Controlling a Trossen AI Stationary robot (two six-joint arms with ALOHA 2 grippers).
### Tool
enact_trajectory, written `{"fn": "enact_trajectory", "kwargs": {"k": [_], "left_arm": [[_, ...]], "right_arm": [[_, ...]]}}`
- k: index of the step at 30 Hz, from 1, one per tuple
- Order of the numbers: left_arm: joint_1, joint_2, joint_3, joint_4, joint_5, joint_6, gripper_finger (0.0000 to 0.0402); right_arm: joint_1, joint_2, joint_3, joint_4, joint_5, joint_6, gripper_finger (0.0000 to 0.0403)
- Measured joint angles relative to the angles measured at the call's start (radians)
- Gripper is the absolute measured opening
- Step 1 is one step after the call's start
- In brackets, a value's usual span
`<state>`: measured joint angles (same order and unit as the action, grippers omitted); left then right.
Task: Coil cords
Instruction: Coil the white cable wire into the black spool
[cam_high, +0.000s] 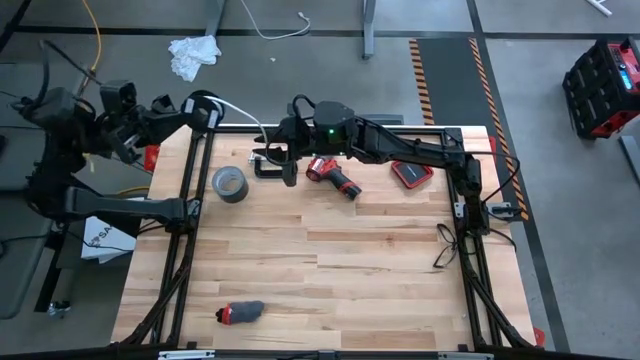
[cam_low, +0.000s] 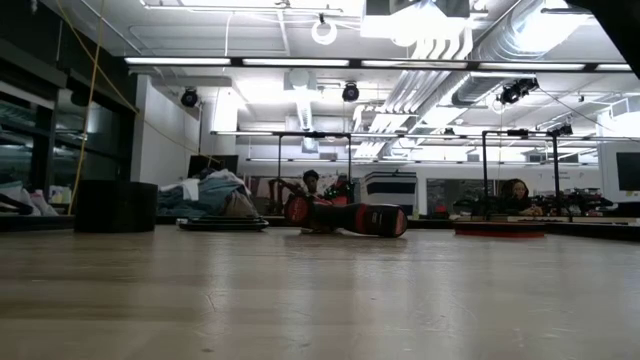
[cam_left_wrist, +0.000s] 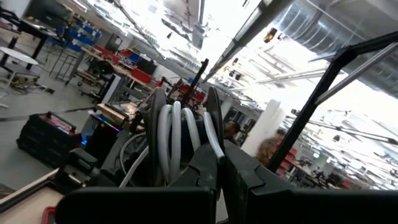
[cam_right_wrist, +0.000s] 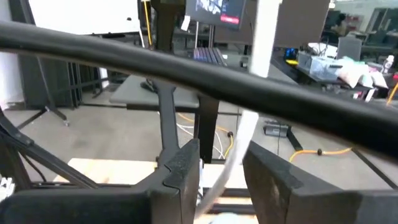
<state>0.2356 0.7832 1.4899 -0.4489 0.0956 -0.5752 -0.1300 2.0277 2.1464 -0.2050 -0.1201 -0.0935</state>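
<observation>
Our left jaws (cam_left_wrist: 186, 146), off the tabletop's (cam_high: 330, 270) ten-o'clock corner, pinch the rim of the black spool holding the coiled cord (cam_left_wrist: 177, 140); our right jaws (cam_right_wrist: 221, 171) stand spread around its free run at twelve o'clock.

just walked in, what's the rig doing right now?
Coiling a thin white cable. The left end effector, at the table's far-left corner, is shut on the rim of a black spool holding several loops of it. The right end effector is by the far edge, fingers apart, with the cable running between them. A tape roll, a red tool and a red pad sit on the table, untouched.
</observation>
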Motion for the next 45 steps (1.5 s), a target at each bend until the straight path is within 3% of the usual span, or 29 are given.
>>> {"fn": "enact_trajectory", "kwargs": {"k": [9,36,45], "left_arm": [[0.0,-0.022,0.0,-0.082,-0.026,-0.016,0.0],[0.0,-0.033,0.0,-0.086,-0.08,0.003,0.0],[0.0,-0.033,0.0,-0.086,-0.086,0.003,0.0]], "right_arm": [[-0.015,0.0,0.0,-0.004,0.004,0.007,0.0114],[-0.014,0.0,0.0,-0.022,0.057,-0.012,0.0113],[-0.014,0.0,0.0,-0.016,0.057,-0.011,0.0043]]}}
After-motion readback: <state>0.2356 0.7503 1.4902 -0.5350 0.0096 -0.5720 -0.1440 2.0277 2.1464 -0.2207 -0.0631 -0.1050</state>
